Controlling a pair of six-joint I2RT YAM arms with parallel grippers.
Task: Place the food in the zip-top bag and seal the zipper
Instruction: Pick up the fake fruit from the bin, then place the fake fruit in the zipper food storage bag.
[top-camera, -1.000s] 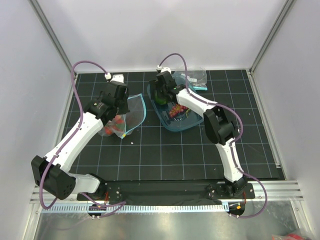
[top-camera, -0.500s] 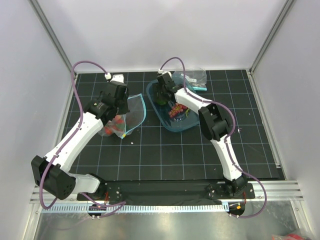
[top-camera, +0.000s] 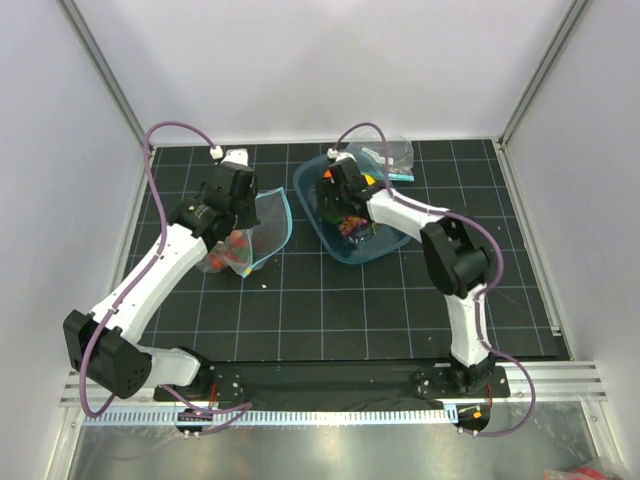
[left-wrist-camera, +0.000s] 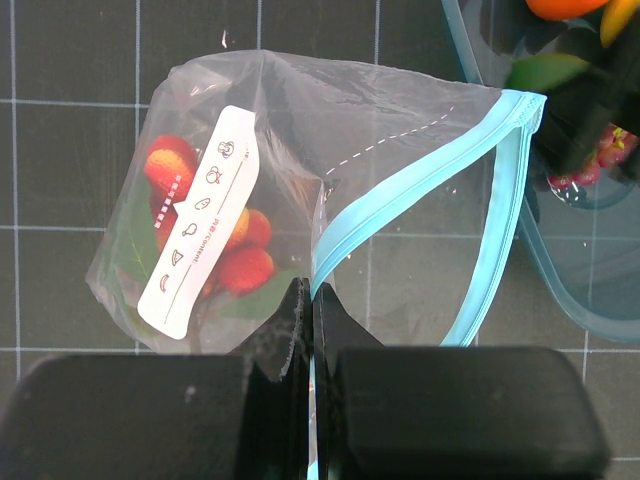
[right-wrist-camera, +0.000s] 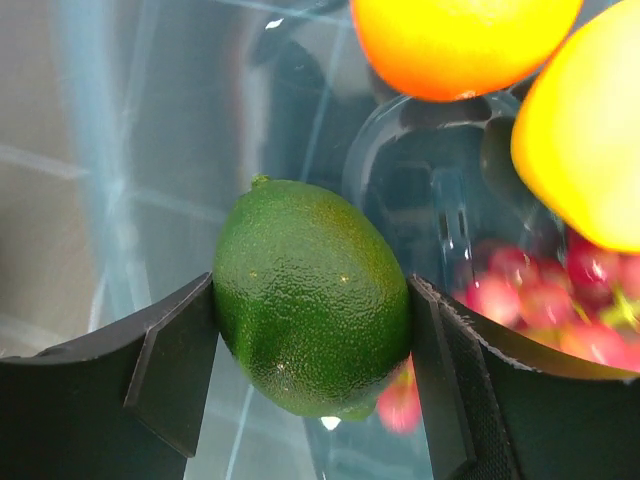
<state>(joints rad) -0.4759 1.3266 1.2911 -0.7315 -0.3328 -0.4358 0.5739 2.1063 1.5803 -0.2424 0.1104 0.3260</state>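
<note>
The zip-top bag (left-wrist-camera: 300, 120) lies open on the black mat with several red strawberries (left-wrist-camera: 245, 268) inside, behind its white label (left-wrist-camera: 200, 235). My left gripper (left-wrist-camera: 312, 300) is shut on the teal zipper (left-wrist-camera: 400, 190) at the near side of the mouth, holding it up. My right gripper (right-wrist-camera: 312, 340) is inside the teal tub (right-wrist-camera: 120, 150), shut on the green lime (right-wrist-camera: 310, 310), with both pads against its sides. An orange (right-wrist-camera: 455, 40), a yellow lemon (right-wrist-camera: 585, 140) and purple grapes (right-wrist-camera: 560, 300) lie beyond the lime in the tub.
The tub (top-camera: 345, 250) sits right of the bag (top-camera: 262, 222), close to its mouth. A smaller clear bag (top-camera: 392, 155) with a teal strip lies at the back of the mat, behind the tub. Grey walls enclose the mat on three sides.
My right gripper has closed in on the lime in the tub, and that arm's elbow has swung to the right. The left arm and the bag have not moved.
</note>
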